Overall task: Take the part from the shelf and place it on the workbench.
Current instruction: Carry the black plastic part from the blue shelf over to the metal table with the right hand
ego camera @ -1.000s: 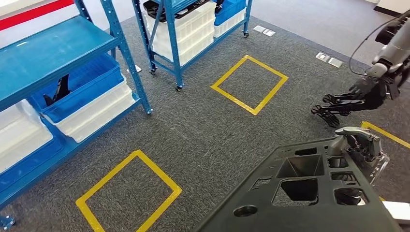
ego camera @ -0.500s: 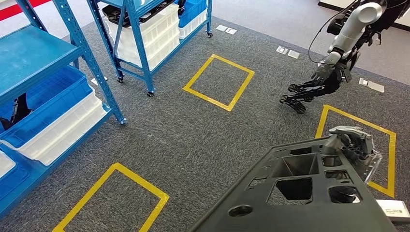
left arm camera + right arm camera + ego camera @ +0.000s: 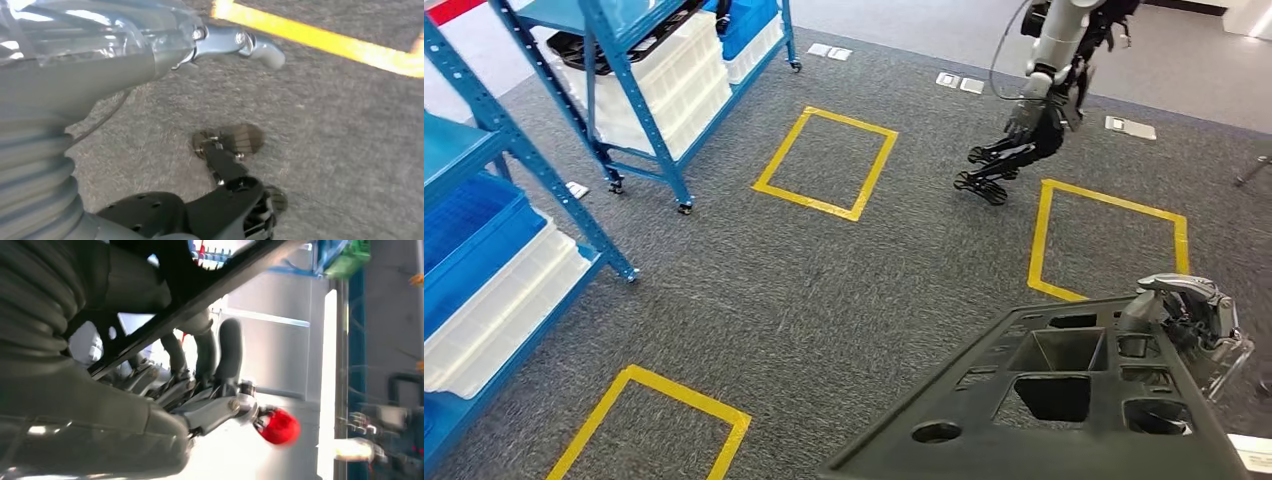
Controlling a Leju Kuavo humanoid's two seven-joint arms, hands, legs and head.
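One large black moulded part (image 3: 1064,400) takes up the lower right of the head view, a flat plastic panel pierced by square, rectangular and round openings, some with sunken funnel-shaped walls. It is carried above the grey carpet (image 3: 824,290), tilted, its near end cut off by the picture's edge. The right hand (image 3: 1189,320) grips its far right edge, fingers wrapped over the rim; in the right wrist view the fingers (image 3: 200,355) curl around a dark bar of the part (image 3: 210,275), against a bright, blurred background. The left hand (image 3: 220,45) hangs over the carpet by a yellow tape line (image 3: 325,42); how its fingers lie I cannot tell. Blue shelves (image 3: 639,100) holding white crates (image 3: 674,85) stand at the left, partly cut off. Another robot stands at the far side.
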